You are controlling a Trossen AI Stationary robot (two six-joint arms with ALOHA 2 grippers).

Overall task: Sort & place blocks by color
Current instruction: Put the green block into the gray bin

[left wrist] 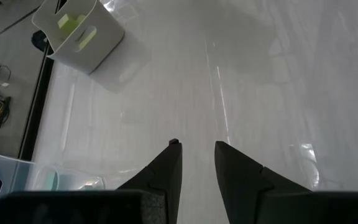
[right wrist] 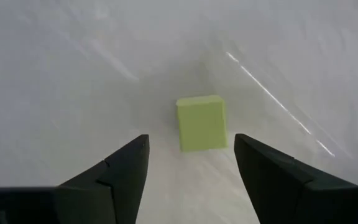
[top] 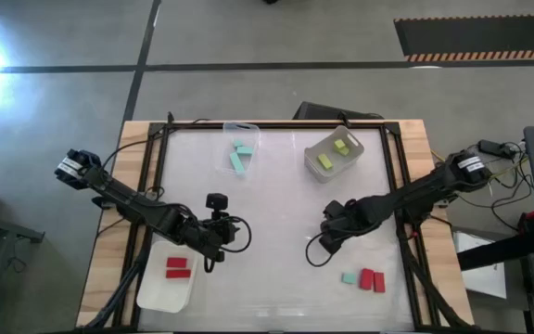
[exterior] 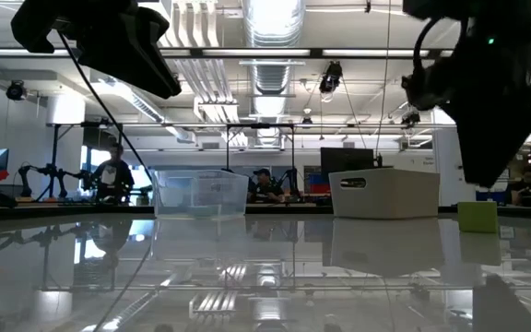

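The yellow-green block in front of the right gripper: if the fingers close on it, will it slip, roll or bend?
The yellow-green block has flat faces and square edges, so it probably will not roll. It looks solid and should stay stiff. On the glossy table a push may slide it. The open right gripper is wider than it.

The table [top: 276, 223] has a glossy white top that mirrors the ceiling lights, with bare pale wood along its left and right edges. The trays [top: 167, 284] look like smooth plastic, one clear, one opaque grey-beige and one white. The yellow-green block [right wrist: 201, 122] is matt, and the gripper fingers [right wrist: 120, 177] are matt dark plastic.
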